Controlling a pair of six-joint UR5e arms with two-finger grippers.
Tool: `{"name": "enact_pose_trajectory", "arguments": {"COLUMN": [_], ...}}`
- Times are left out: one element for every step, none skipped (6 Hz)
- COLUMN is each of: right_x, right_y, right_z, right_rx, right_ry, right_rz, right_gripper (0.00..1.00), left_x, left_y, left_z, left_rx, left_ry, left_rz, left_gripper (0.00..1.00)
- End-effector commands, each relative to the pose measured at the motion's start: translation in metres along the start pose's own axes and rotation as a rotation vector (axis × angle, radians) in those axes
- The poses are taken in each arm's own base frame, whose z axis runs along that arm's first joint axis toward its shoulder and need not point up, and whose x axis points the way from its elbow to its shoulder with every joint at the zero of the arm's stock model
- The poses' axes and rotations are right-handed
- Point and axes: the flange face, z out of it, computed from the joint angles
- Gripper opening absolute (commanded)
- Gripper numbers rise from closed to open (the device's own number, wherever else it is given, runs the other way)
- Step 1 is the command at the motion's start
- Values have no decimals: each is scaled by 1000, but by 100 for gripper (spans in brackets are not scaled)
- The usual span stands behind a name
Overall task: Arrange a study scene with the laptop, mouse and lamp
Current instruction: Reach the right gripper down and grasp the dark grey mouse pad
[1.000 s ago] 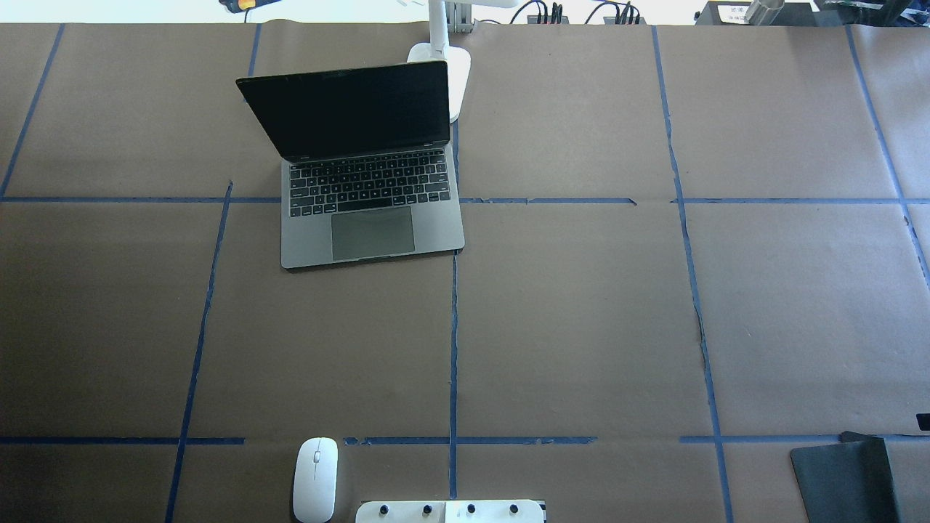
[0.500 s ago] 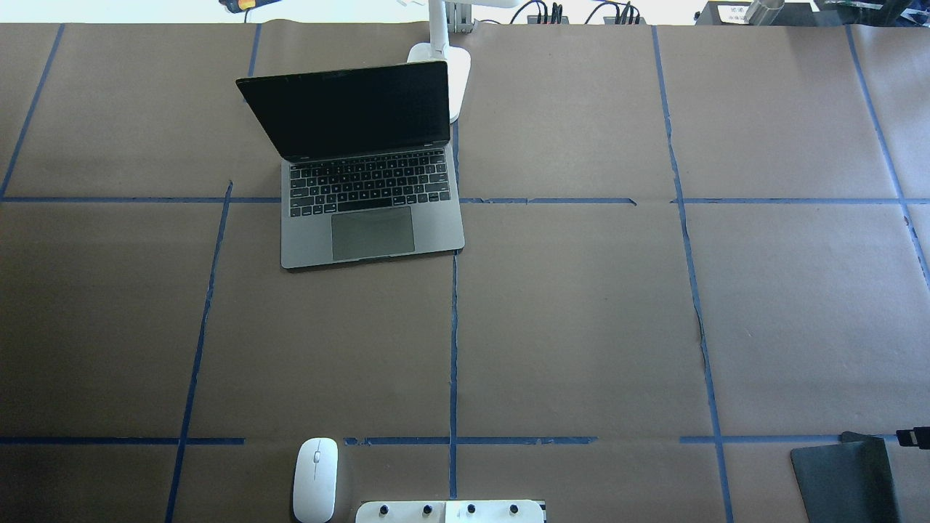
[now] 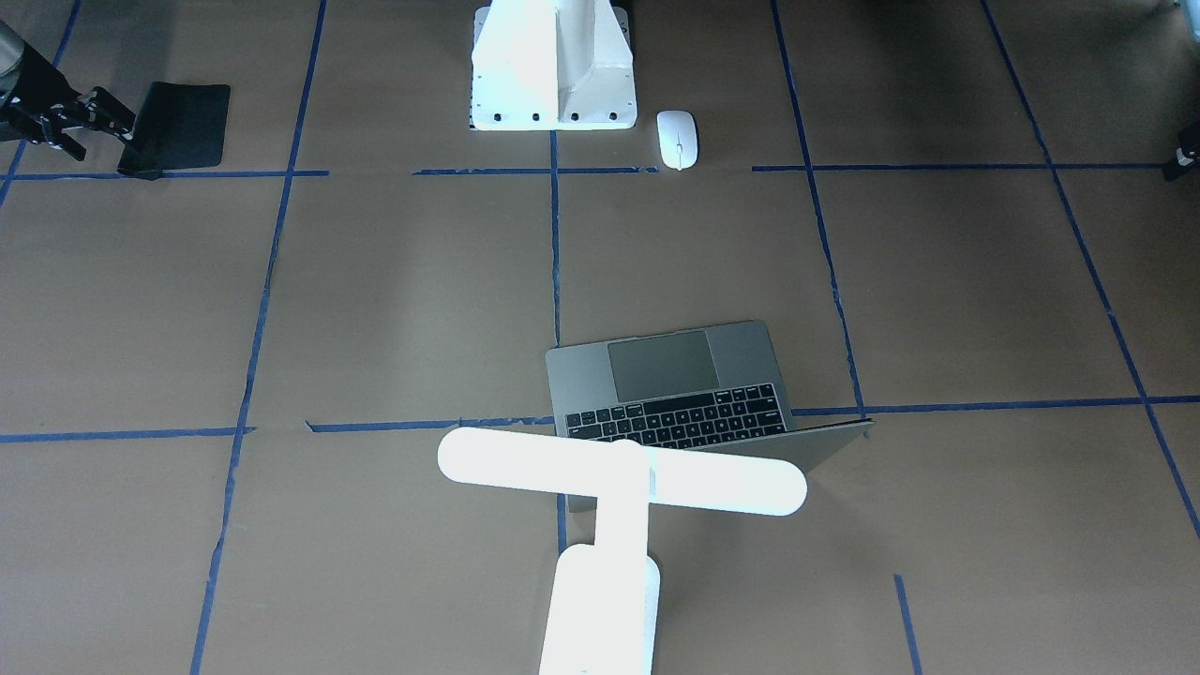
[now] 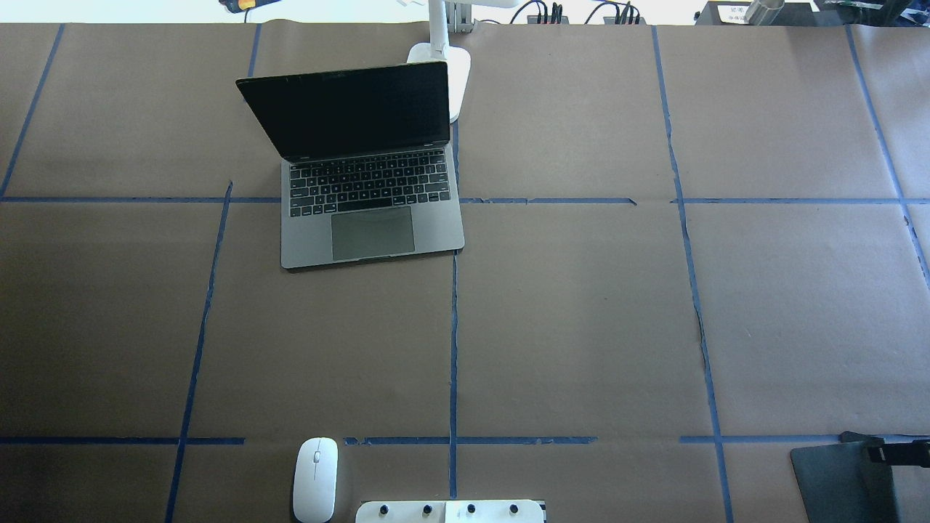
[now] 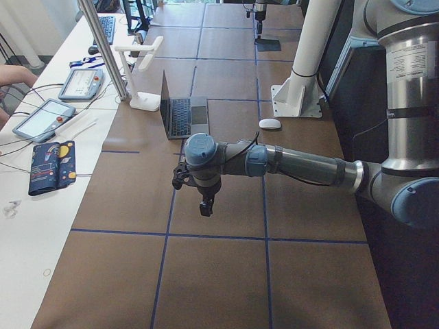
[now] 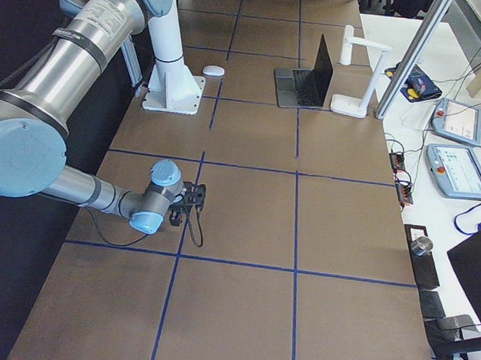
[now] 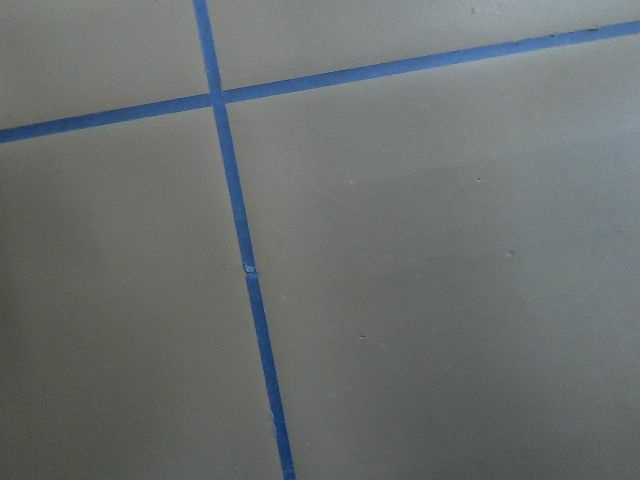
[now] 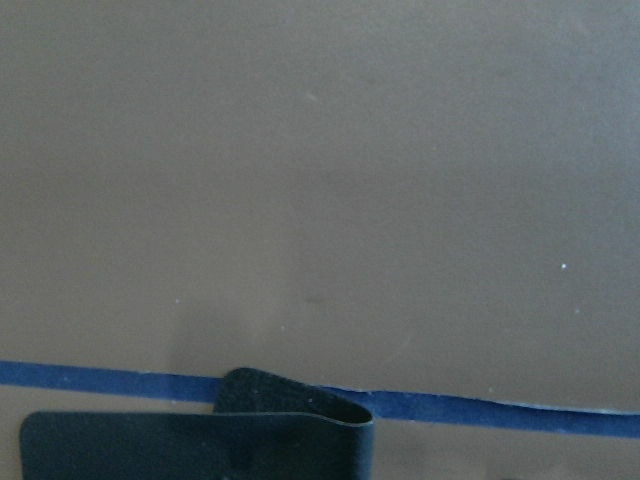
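Exterior front-facing, whole lamp [image 3: 622, 511], overhead crops head

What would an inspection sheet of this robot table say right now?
Surface: brown paper table cover marked with a blue tape grid.
Job's things: thin grey metal laptop open, screen dark; white T-shaped desk lamp standing just behind it; glossy white oval mouse far off, beside the white bolted pedestal.
Also for the job: flat black rectangular pad, one corner curled up.
Grippers: right gripper at the pad's edge, left gripper above bare paper; both open.
Cables: thin black cable looped by the right wrist.
Surroundings: white side bench with touchscreen handsets and loose wires.
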Motion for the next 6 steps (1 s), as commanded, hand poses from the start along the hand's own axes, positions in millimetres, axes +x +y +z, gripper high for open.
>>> {"name": "enact_pose_trajectory", "arguments": {"right_x": [-15,-15,-16,-20,-28,-40], "right_y": [5,4,4,4,3,1], "right_z": [12,13,13,11,6,0], "right_rx": [-16,-16,-14,-13,-7,-1], "right_ry": [-13,-13,-15,-24,-41,-65], "right_rz": [-7,1,-1,-4,-6,-11], "right_gripper": [78,59,23,0,0,0], "left_x": [-1,-1,-1,-2,-3,-3], "left_y": [0,4,4,4,5,5], "left_z": [0,1,1,1,2,2], "left_rx": [0,-2,-2,-3,-5,-5], "left_ry": [0,2,2,2,2,2], "left_rz": [1,-1,-1,-2,-4,-4], "left_gripper": [100,100,100,100,100,100]}}
